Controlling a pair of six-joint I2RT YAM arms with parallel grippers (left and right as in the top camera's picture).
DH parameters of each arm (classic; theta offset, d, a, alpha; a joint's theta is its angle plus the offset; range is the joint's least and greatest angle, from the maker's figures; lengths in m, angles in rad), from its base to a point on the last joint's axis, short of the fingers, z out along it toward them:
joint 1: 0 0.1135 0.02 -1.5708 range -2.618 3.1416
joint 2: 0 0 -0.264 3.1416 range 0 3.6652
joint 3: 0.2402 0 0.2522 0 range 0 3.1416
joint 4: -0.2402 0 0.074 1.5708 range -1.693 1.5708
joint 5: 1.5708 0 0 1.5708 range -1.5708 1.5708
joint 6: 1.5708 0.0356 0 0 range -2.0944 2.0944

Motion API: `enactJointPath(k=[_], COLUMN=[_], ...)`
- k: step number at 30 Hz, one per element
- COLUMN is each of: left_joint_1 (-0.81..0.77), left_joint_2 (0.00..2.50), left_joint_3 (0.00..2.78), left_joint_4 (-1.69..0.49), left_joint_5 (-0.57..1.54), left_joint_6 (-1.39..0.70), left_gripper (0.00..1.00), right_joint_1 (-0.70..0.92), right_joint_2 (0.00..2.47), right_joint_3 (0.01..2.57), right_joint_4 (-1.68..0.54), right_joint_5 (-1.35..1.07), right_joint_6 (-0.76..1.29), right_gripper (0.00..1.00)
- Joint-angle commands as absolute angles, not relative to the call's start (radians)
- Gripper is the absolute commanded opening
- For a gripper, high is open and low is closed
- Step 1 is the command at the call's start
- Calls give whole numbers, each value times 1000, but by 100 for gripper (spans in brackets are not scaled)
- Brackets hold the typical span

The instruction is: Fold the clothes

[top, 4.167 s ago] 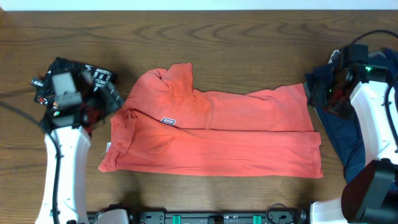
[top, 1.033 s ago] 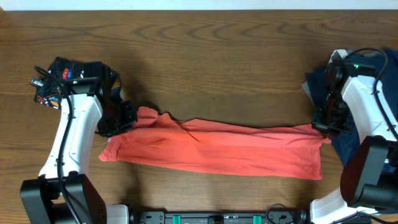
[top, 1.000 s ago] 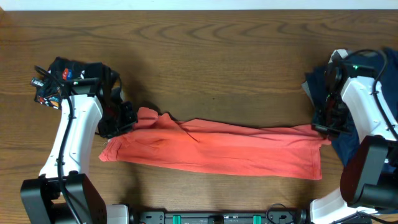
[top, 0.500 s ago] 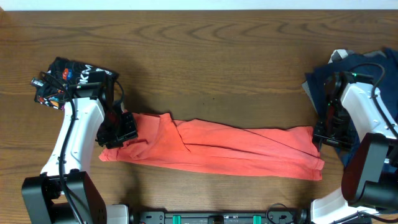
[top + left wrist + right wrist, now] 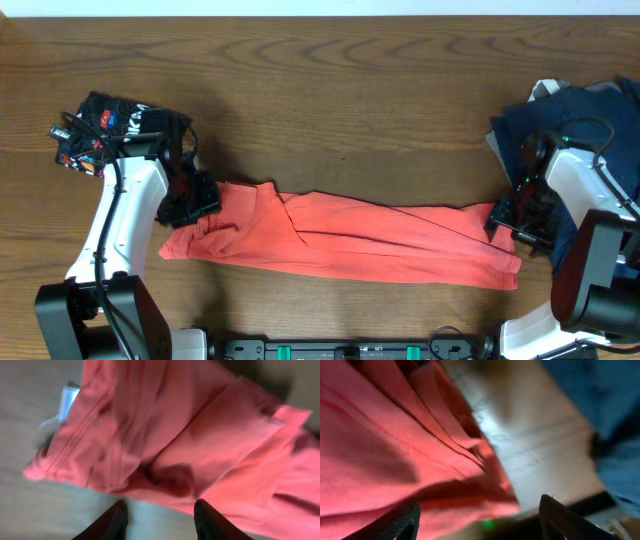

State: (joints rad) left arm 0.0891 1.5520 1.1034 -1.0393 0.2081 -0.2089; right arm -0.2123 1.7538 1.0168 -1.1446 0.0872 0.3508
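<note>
The coral-red T-shirt [image 5: 350, 245] lies folded into a long narrow strip across the front of the table. My left gripper [image 5: 198, 200] is at its left end, open and empty, with the fingers just off the shirt's edge [image 5: 165, 435] in the left wrist view [image 5: 162, 509]. My right gripper [image 5: 503, 218] is at the right end, partly open over the shirt's corner [image 5: 395, 440], holding nothing in the right wrist view [image 5: 480, 512]. A white label [image 5: 67, 397] shows at the neck end.
A black shirt with white lettering [image 5: 110, 120] is bunched at the far left behind my left arm. A dark navy shirt [image 5: 580, 125] lies at the right edge, close to my right arm, and also shows in the right wrist view [image 5: 600, 390]. The table's front edge is near.
The shirt's far edge was drawn toward the front, narrowing the shirt into a strip. Both grippers have since opened and let go, and the right gripper has shifted slightly forward.
</note>
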Motion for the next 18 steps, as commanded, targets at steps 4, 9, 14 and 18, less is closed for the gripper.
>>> enactJointPath(k=[4,9,14,18], left_joint_1=[73,-3,-99,-144], left_joint_2=[1549,1549,1549,1554], left_joint_3=[1098,1097,1097,1095], left_joint_4=[-941,-940,-928,-904], left_joint_5=[281,281,278,276], left_joint_6=[-204,-203,-203,-204], left_gripper=[49,53,53,53], right_joint_1=[-220,-220,-220,-220], right_joint_2=[1756,1756,1756,1756], right_joint_3=[910,836,809,809], right_joint_4=[-991,-874,-848,-848], right_joint_5=[14,6,7,7], right_joint_6=[343,343,343,343], right_gripper=[74,70,68,65])
